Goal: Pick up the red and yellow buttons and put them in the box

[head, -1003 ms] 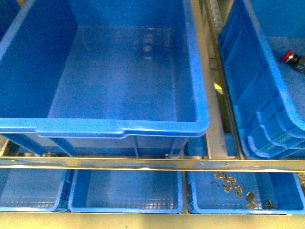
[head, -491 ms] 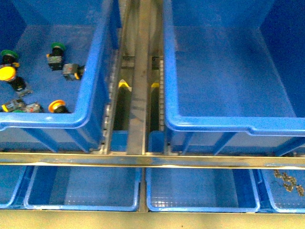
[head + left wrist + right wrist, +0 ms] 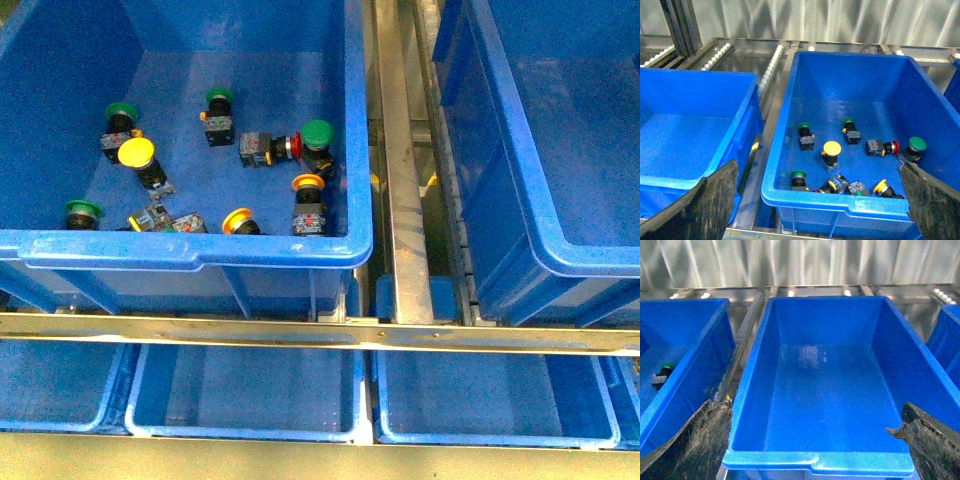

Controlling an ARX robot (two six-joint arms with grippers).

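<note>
A deep blue bin [image 3: 200, 248] at the left of the front view holds several push-button switches. Among them are a yellow button [image 3: 136, 153], a red button [image 3: 287, 147] and two yellow-orange buttons [image 3: 307, 183] [image 3: 237, 220], mixed with green ones [image 3: 317, 133]. The empty deep blue box [image 3: 520, 200] stands to the right. My left gripper [image 3: 817, 165] is open above the near rim of the button bin, with the yellow button [image 3: 832, 148] and red button [image 3: 895, 146] beyond it. My right gripper [image 3: 815, 410] is open over the empty box [image 3: 815, 460]. Neither gripper shows in the front view.
A metal roller rail [image 3: 400, 180] runs between the two bins. A metal bar [image 3: 320, 335] crosses in front, with shallow blue trays [image 3: 250, 390] below it. Another empty blue bin [image 3: 690, 135] sits beside the button bin. A corrugated metal wall [image 3: 800, 262] stands behind.
The front view has shifted. One second ago an empty bin filled it, half a second ago the button bin was at its far left, and now the button bin fills its left half.
</note>
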